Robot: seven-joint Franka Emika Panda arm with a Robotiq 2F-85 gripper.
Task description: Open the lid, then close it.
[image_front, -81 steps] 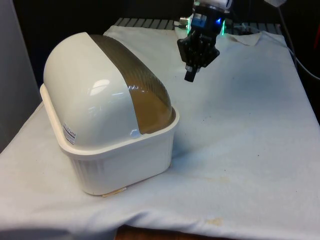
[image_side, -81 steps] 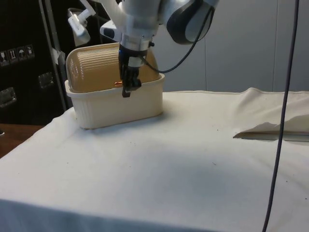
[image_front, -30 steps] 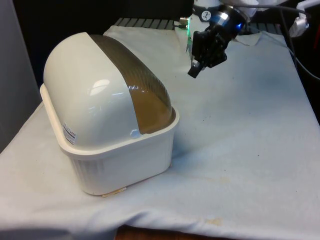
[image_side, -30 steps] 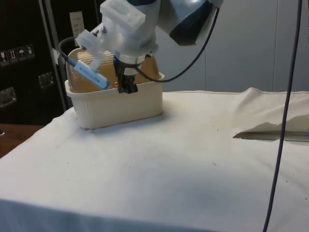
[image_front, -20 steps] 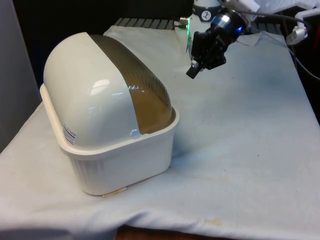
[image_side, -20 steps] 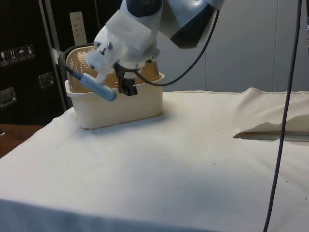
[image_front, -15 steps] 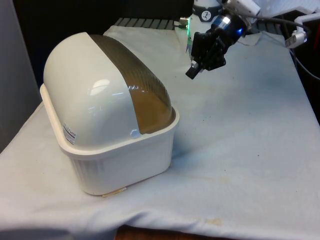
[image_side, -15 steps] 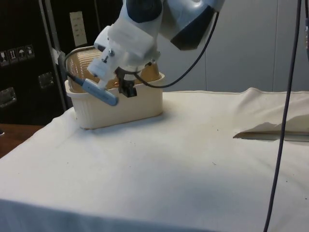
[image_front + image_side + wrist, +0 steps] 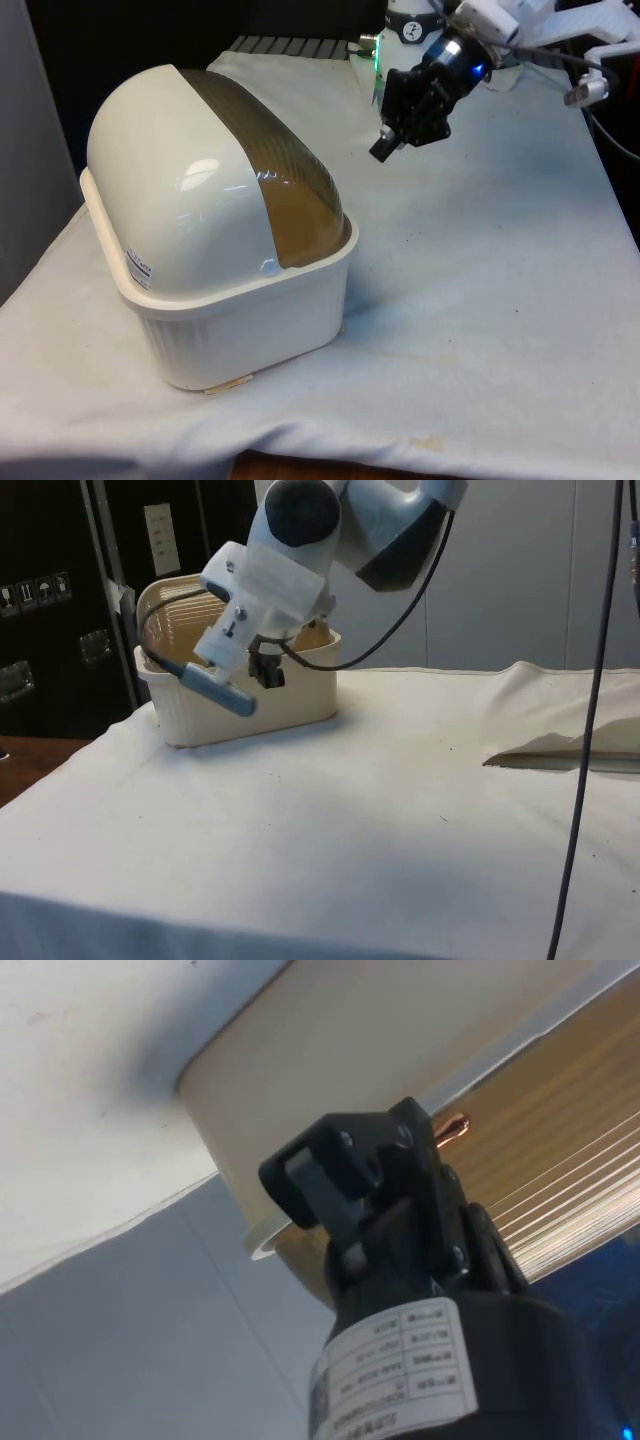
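My hand (image 9: 384,146) tilted, hanging above the desk (image 9: 500,280) beside the bread box (image 9: 215,250), holding nothing.
Fingers pressed together, nothing between them; wrist view shows them (image 9: 340,1195) pointed at the box's cream base (image 9: 380,1050), near a small copper knob (image 9: 452,1126) on the ribbed amber lid (image 9: 560,1190), not touching. In the side view my hand (image 9: 266,670) sits in front of the box (image 9: 240,695), forearm angled down toward it. One bread box, on the front view's left of the desk; one lid (image 9: 265,165), down and closed. One hand, one knob.
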